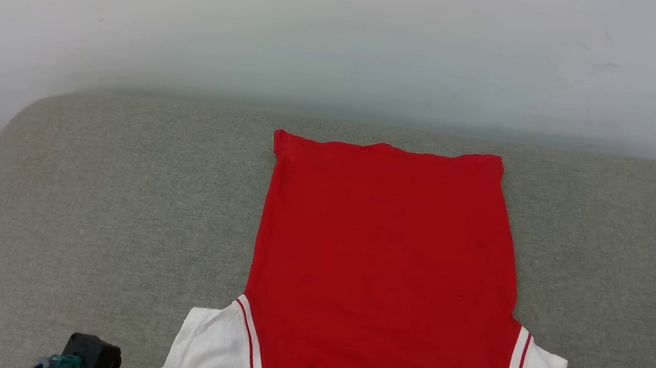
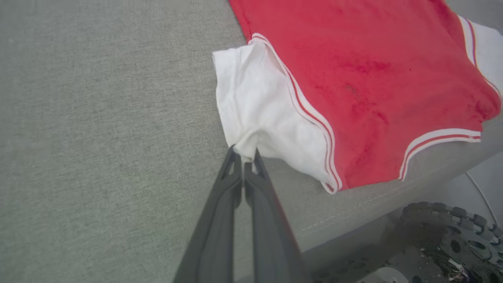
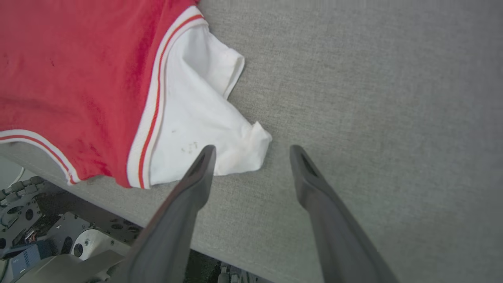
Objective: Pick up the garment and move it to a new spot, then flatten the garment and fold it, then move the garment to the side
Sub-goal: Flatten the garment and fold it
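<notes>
left hand (image 2: 244, 156) clamped on garment (image 1: 383, 264) sleeve, right hand (image 3: 252, 150) apart beside the other sleeve; a one-sided tug probably skews it toward the table (image 1: 84, 212) near edge.

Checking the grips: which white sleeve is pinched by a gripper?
The left sleeve: the left gripper is shut on its edge. The right sleeve lies loose, with the right gripper open at its corner.

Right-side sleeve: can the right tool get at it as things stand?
Probably yes. The right tool is open, close beside the white sleeve, which lies free on the grey cushion; nothing sits between them.
</notes>
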